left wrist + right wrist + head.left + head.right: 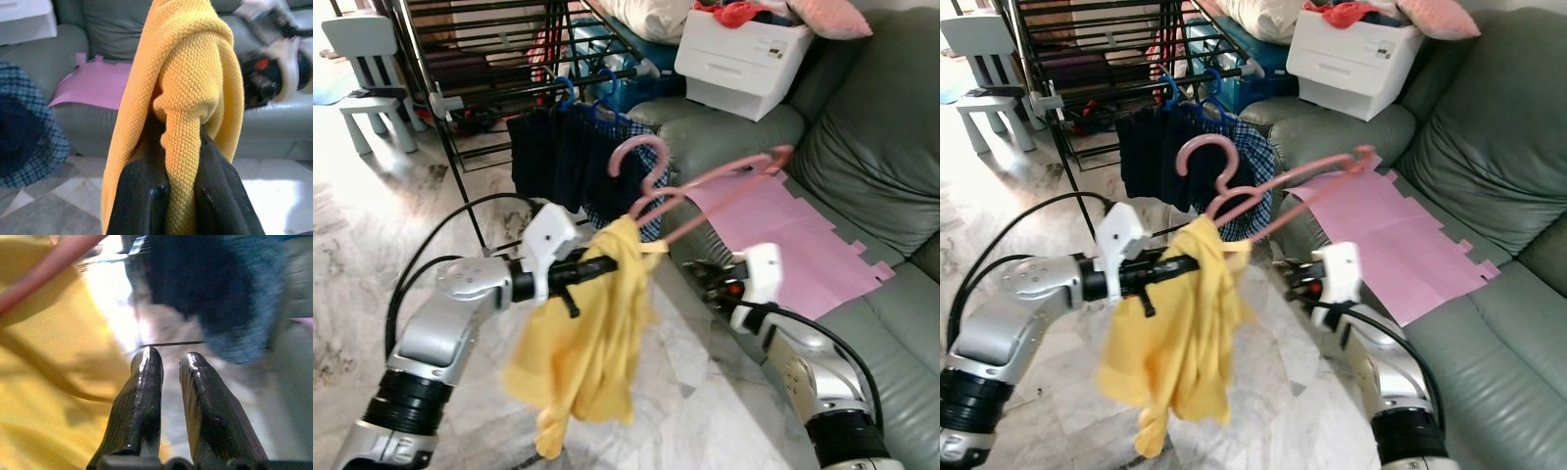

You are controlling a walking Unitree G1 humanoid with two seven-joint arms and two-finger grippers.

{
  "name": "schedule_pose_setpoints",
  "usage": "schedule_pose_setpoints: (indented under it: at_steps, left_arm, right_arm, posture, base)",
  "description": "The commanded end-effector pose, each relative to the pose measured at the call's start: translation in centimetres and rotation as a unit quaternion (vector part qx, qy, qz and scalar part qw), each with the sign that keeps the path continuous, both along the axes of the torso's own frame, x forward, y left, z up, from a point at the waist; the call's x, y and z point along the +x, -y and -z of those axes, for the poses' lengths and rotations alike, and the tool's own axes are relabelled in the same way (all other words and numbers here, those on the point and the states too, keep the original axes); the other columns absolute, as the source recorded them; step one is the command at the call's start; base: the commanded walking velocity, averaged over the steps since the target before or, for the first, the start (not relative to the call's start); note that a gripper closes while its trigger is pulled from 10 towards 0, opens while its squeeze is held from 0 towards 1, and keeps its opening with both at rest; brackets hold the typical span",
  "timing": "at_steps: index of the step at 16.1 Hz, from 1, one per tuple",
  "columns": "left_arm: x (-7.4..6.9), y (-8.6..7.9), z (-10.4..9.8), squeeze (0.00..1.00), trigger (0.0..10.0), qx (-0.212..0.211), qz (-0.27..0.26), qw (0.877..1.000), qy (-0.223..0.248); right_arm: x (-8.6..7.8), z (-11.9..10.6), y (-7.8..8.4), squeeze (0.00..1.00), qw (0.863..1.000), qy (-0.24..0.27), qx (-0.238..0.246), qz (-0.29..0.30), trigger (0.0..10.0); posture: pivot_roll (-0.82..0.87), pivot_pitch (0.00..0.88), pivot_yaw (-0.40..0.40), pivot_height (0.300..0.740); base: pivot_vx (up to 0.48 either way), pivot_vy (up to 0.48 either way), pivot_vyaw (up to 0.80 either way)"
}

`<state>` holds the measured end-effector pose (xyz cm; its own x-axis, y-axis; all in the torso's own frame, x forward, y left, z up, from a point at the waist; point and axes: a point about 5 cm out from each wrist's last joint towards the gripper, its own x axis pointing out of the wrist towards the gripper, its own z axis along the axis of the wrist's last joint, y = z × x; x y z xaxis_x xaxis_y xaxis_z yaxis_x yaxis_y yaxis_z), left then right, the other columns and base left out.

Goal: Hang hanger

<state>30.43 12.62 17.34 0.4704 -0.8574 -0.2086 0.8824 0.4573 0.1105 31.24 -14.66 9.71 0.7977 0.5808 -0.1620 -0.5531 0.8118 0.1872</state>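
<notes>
At the centre of the left eye view, the left gripper (597, 262) pinches a fold of a yellow knit shirt (582, 343) between its black fingers (142, 200), the cloth bunched tight in the narrow gap and hanging down over the marble floor (372, 225). A pink plastic hanger (705, 186) is threaded into the shirt's top; its hook curls up at centre frame and its arm slants toward the upper right, over the grey-green sofa (871, 147). The right gripper (168, 367) sits just right of the shirt, at centre-right of the frame, its fingers nearly together with only a thin slit between them and nothing in it. A pink sheet (793, 235) lies on the sofa seat. In the upper left stands a black drying rack (480, 69), with dark garments (558, 157) on blue hangers hanging from it.
</notes>
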Motion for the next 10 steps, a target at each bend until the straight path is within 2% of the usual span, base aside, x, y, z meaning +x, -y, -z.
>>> schedule_pose_setpoints:
  at_steps: [1,2,3,6,7,10]
  left_arm:
    - [-0.2,1.0,-1.5,0.0,10.0,-0.01,0.029,0.999,0.024]
    - [-0.2,1.2,-1.6,0.0,10.0,-0.012,0.031,0.999,0.025]
    - [-0.2,1.4,-1.9,0.0,10.0,-0.017,0.031,0.999,0.027]
    - [-0.3,1.1,-2.0,0.0,10.0,-0.019,0.028,0.999,0.024]
    - [-0.2,0.8,-1.9,0.0,10.0,-0.015,0.023,0.999,0.023]
    - [-0.2,0.9,-2.4,0.0,10.0,-0.033,0.025,0.999,0.02]
  right_arm:
    - [-0.2,-0.2,0.1,0.0,1.0,-0.006,0.002,-0.026,10.0]
    - [-0.3,-0.1,0.2,0.0,0.999,-0.009,0.002,-0.033,10.0]
    - [-0.5,-0.2,0.2,1.0,0.999,-0.016,0.007,-0.049,10.0]
    - [-0.8,0.0,0.6,1.0,0.998,-0.018,-0.007,-0.054,10.0]
    - [-1.1,0.0,0.4,1.0,0.997,-0.027,0.009,-0.073,10.0]
    - [-2.2,0.7,0.6,1.0,0.991,-0.048,-0.012,-0.126,10.0]
  posture:
    - [0.05,0.028,-0.025,0.74]
    - [0.05,0.028,-0.025,0.74]
    - [0.05,0.027,-0.025,0.74]
    - [0.05,0.026,-0.025,0.74]
    - [0.05,0.026,-0.025,0.74]
    - [0.05,0.025,-0.025,0.74]
  base:
    - [0.0,0.0,0.0]
    - [0.0,0.0,0.0]
    - [0.0,0.0,0.0]
    - [0.0,0.0,0.0]
    - [0.0,0.0,0.0]
    - [0.0,0.0,0.0]
